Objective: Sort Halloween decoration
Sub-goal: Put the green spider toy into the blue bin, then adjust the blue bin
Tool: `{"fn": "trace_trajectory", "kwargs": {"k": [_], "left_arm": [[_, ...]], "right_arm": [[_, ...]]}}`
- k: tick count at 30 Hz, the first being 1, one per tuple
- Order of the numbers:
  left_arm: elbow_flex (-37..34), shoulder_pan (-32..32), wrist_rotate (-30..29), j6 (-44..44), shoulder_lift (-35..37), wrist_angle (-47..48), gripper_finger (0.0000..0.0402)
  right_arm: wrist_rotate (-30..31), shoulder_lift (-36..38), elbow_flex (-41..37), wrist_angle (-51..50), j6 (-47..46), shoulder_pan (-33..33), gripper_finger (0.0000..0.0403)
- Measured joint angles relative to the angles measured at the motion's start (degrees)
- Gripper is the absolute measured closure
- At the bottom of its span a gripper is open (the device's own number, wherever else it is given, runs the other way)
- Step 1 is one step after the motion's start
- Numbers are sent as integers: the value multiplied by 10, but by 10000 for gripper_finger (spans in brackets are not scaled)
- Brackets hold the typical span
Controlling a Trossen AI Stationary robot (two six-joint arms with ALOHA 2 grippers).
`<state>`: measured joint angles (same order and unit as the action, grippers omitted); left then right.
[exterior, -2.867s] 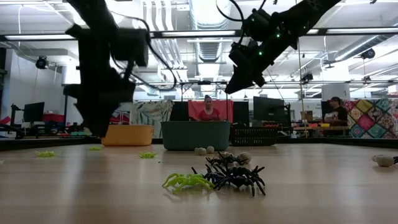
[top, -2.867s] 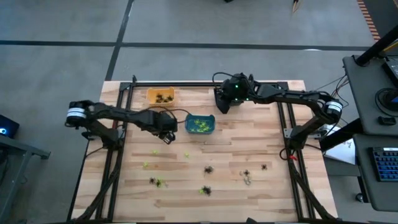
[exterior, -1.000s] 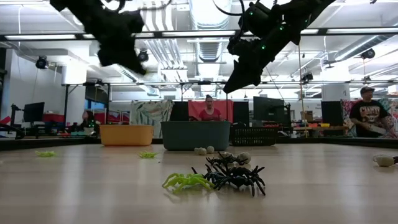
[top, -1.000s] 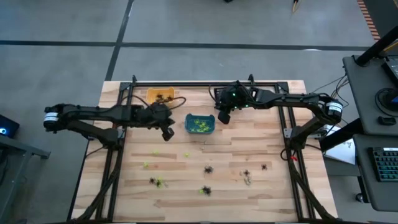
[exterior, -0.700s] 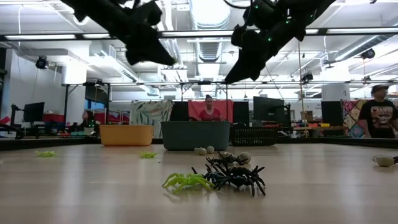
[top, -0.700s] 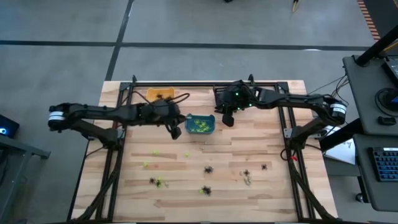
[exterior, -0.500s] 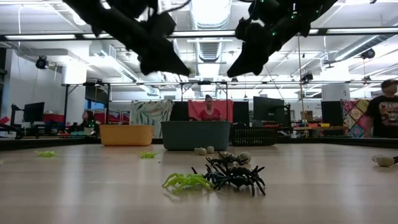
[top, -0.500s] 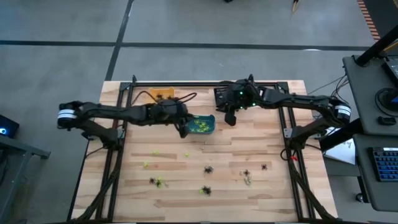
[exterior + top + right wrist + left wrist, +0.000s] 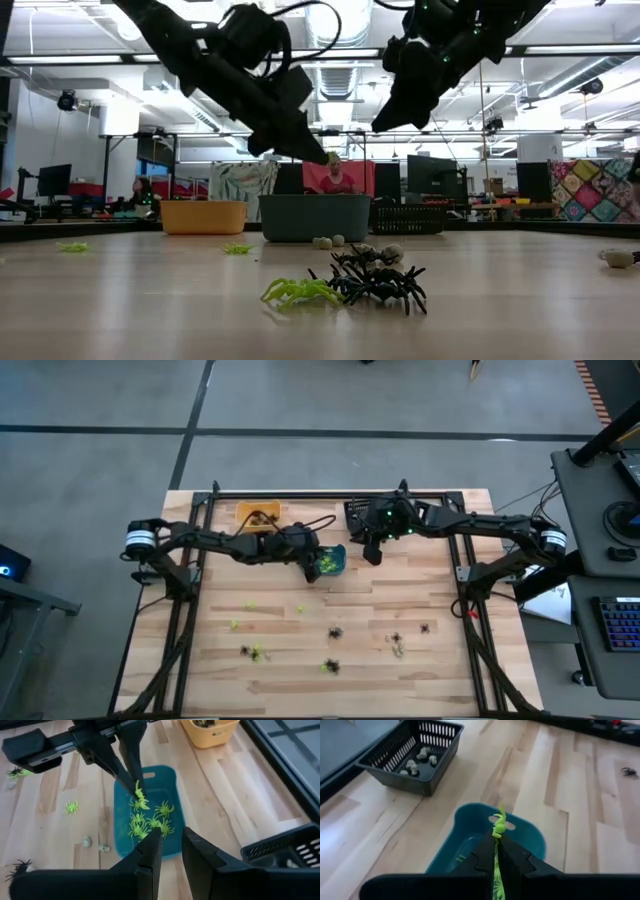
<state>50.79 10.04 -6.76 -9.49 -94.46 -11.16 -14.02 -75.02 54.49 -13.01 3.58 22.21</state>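
The left gripper [image 9: 312, 567] has been moved right since the earlier pictures — it is now held over the teal bin [image 9: 335, 561] at the middle of the high view, its jaws pinched on a green spider [image 9: 498, 824]. The right gripper [image 9: 168, 845] is held nearby, jaws slightly apart, empty. No writing can be read.

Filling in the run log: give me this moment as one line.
left gripper: shut on lime green spider, above teal bin | right gripper: raised beside teal bin, nothing held | loose spiders: unsorted
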Motion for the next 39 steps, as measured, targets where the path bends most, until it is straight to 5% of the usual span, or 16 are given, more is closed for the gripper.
{"fn": "trace_trajectory", "kwargs": {"k": [18,32,39], "left_arm": [[2,3,-2,-1,-35,-29,398],[2,3,1,1,-30,-7,304],[2,-1,156,76,-6,57,299]], "right_arm": [[1,3,-9,22,-23,-23,333],[0,9,-9,30,-25,-50,340],[0,30,-9,24,-30,-57,340]]}}
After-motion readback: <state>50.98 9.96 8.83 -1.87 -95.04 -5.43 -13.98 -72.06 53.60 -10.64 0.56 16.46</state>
